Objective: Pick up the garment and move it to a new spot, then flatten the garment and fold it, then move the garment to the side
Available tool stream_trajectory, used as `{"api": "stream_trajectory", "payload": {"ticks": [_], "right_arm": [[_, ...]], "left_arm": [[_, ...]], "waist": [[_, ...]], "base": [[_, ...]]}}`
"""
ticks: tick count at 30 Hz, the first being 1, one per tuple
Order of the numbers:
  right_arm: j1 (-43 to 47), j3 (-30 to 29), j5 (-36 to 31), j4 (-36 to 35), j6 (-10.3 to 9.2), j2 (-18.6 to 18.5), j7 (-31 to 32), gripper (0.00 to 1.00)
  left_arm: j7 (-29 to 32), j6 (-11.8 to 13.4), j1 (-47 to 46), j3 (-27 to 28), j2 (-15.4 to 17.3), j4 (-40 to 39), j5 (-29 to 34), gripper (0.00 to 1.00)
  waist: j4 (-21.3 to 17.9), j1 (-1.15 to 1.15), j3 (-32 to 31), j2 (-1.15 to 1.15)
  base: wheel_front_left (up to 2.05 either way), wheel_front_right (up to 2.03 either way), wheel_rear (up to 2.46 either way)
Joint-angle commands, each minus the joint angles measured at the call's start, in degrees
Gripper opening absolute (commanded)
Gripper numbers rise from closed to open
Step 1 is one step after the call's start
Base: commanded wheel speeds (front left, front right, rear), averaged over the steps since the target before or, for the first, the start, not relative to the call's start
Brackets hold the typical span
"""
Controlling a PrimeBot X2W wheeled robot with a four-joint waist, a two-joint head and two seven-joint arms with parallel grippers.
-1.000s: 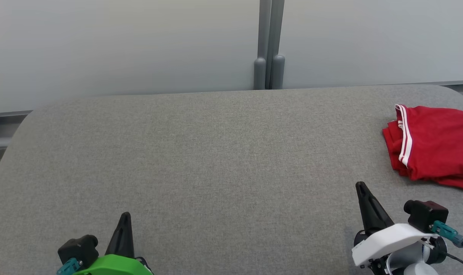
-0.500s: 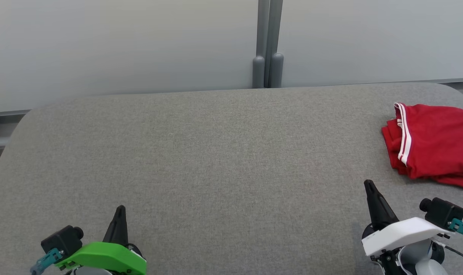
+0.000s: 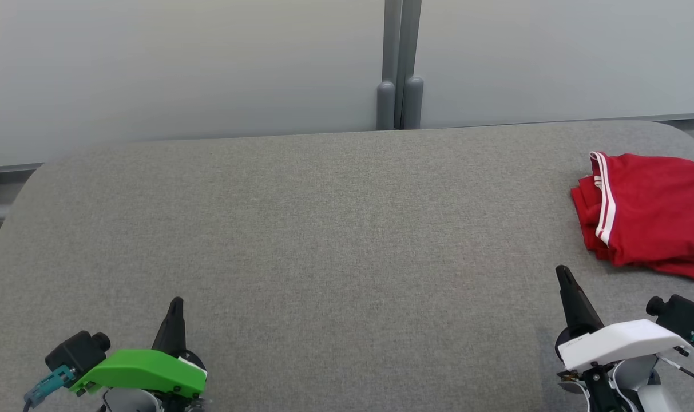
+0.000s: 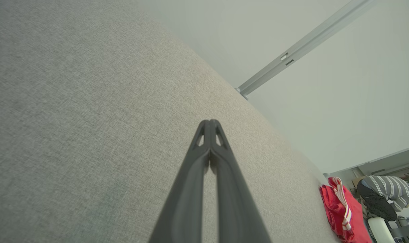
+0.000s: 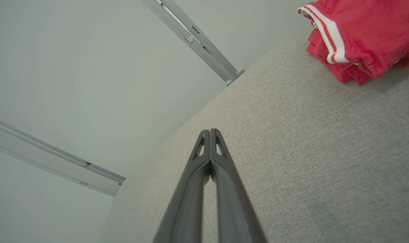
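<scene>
Lying at the far right of the grey cloth-covered table (image 3: 324, 229), the red garment (image 3: 650, 212) forms a compact folded bundle; the edge of the head view cuts off its right part. The table has rounded far corners. Pale grey wall panels (image 3: 152, 68) stand directly behind it, joined by a grey upright post (image 3: 401, 63).

The garment is beyond and to the right of the right gripper (image 3: 563, 273), near it but clearly apart. It is well apart from the left gripper (image 3: 176, 303), which is at the near left of the table. Two white stripes (image 3: 605, 206) run along the left fold of the garment.

Both arms sit low at the near edge of the table, with the fingers pointing away toward the wall. The right gripper leans slightly to the left in the head view. The left wrist carries a green cover (image 3: 141, 369); the right wrist carries a white cover (image 3: 621, 340). A small black camera is mounted on the outer side of each wrist.

Each wrist view shows its gripper's two dark fingers (image 4: 191, 189) pressed together at the tips, above the cloth surface and pinching nothing. A narrow slot remains between them lower down.

In the left wrist view, a person (image 4: 386, 190) in a striped top bends over in the background beyond the garment.
</scene>
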Motion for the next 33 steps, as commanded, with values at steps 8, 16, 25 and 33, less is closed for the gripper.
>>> {"api": "stream_trajectory", "payload": {"ticks": [8,16,25,33], "right_arm": [[-2.24,-1.31,8.29,0.33,0.02,-0.57,1.35,0.00],[-2.59,-2.01,12.87,0.84,0.02,-0.62,2.11,0.00],[-3.14,-2.90,18.32,1.45,0.02,-0.64,3.12,0.00],[-3.53,-3.62,22.73,1.97,0.02,-0.65,3.89,0.00]], "left_arm": [[1.93,-2.66,-2.75,3.67,-1.53,0.41,-5.74,0.00],[3.06,-4.12,-3.31,5.52,-2.49,0.98,-8.91,0.00],[4.36,-5.83,-4.10,7.71,-3.73,1.71,-12.69,0.00],[5.51,-7.21,-4.56,9.53,-4.70,2.35,-15.76,0.00]], "waist": [[-0.18,0.00,0.24,0.09],[-0.30,0.00,0.40,0.10],[-0.45,0.00,0.61,0.12],[-0.59,0.00,0.79,0.13]], "base": [[0.00,0.00,0.00],[0.00,0.00,0.00],[0.00,0.00,0.00],[0.00,0.00,0.00]]}}
